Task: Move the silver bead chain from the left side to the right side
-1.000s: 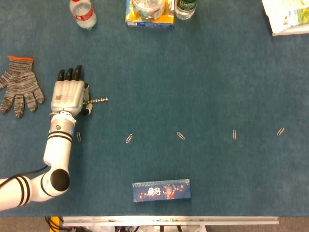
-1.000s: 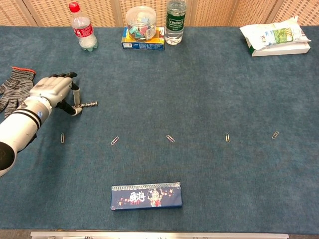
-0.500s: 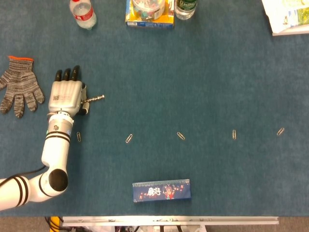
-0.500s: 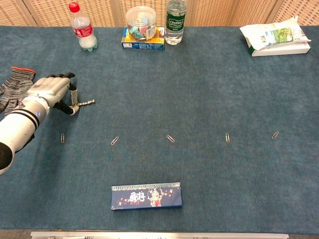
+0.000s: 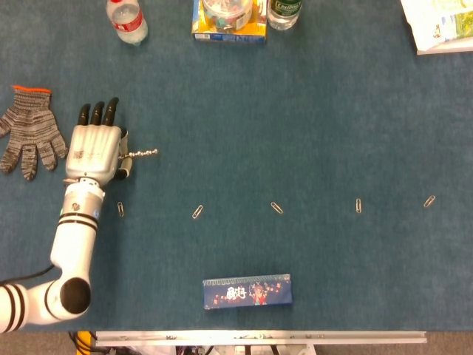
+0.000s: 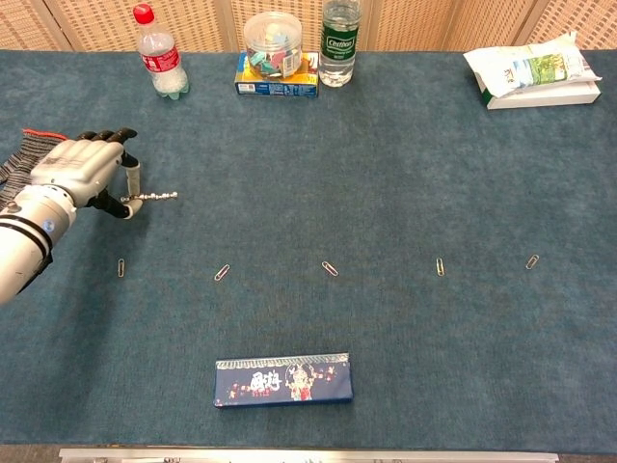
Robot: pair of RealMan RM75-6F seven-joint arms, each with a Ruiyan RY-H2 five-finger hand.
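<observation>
I am pinching one end of the thin silver bead chain (image 5: pixel 140 154) between thumb and finger of my white left hand (image 5: pixel 93 145), and the chain is sticking out rightward just above the blue felt table (image 5: pixel 310 126). It is sitting far left, beside the grey knitted glove (image 5: pixel 29 139); my right hand is showing in neither view.

The counter (image 6: pixel 405 164) wore blue felt. On it lay a knit glove (image 5: pixel 28 132), paperclips (image 6: pixel 330 268) in a row, and a dark patterned box (image 6: pixel 283 379). Bottles (image 6: pixel 339 31) stood at the rear.

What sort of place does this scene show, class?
Probably a robot test bench: a robot left hand works over a blue felt table set with a row of paper clips and bottles.
</observation>
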